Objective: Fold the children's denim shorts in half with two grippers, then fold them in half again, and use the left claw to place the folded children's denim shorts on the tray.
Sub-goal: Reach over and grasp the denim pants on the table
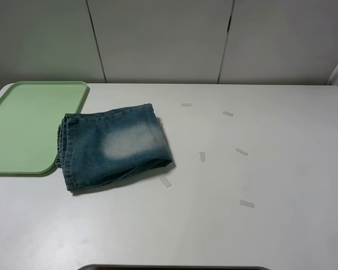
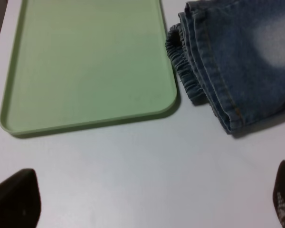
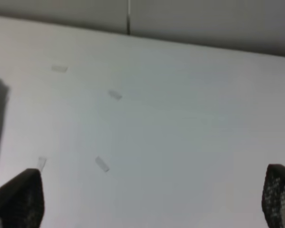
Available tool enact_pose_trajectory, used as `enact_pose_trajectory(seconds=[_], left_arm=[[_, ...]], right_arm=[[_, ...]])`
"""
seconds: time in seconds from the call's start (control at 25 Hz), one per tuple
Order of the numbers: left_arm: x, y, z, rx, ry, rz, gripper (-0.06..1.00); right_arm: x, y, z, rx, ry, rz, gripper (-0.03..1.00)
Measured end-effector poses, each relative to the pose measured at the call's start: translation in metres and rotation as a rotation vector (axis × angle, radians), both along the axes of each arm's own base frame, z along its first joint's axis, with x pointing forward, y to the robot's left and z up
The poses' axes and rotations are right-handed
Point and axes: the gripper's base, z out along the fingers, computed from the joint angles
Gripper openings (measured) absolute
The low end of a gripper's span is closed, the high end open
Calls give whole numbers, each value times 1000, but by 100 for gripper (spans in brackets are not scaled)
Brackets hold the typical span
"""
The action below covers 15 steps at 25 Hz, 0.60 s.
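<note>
Black fingertips (image 2: 14,202) of the left gripper (image 2: 149,202) sat closest to the lens, spread wide with nothing between them. The right gripper (image 3: 152,199) was also spread and empty, hanging well away from the tray. A white table (image 1: 259,225) filled most of the scene. On it lay the pale-green tray (image 1: 22,129), flat, with a low rim.

The children's denim shorts (image 1: 112,146) rested on the table as a compact folded bundle, just beside the tray's long edge. Their gathered waistband faced the rim, touching it or nearly so. Small tape scraps (image 1: 241,151) dotted the table beyond the shorts, on the side away from the tray.

Both folds looked done, so the lift onto the tray seemed to be the step in hand. It would go best with the left gripper pinching every layer together at the thick side, then raising the bundle clear of the rim. The shorts lay ahead of that gripper, apart from its fingers and untouched.
</note>
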Motion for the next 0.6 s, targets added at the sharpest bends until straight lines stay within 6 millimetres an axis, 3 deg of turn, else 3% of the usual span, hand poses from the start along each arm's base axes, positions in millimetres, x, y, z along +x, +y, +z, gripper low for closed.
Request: enact_pose_trajectory(seconds=[0.16,0.2,0.24,0.28,0.44,0.6], left_arm=[[0,0,0,0,0,0,98],[0,0,0,0,0,0,98],[0,0,0,0,0,0,98],[0,0,0,0,0,0,98],[0,0,0,0,0,0,98],[0,0,0,0,0,0,98]], right_arm=[[-57,-11,0,33,-147,-27,69],[-85,-11,-4,95,-221,-10,69],[-98,-10,-7,125,-254,3,69],[-98,-10,-7,125,-254,3,69],[-134,-15,-26,140,-376,11,69],[-146,-17,-38,138,-414,9,69]])
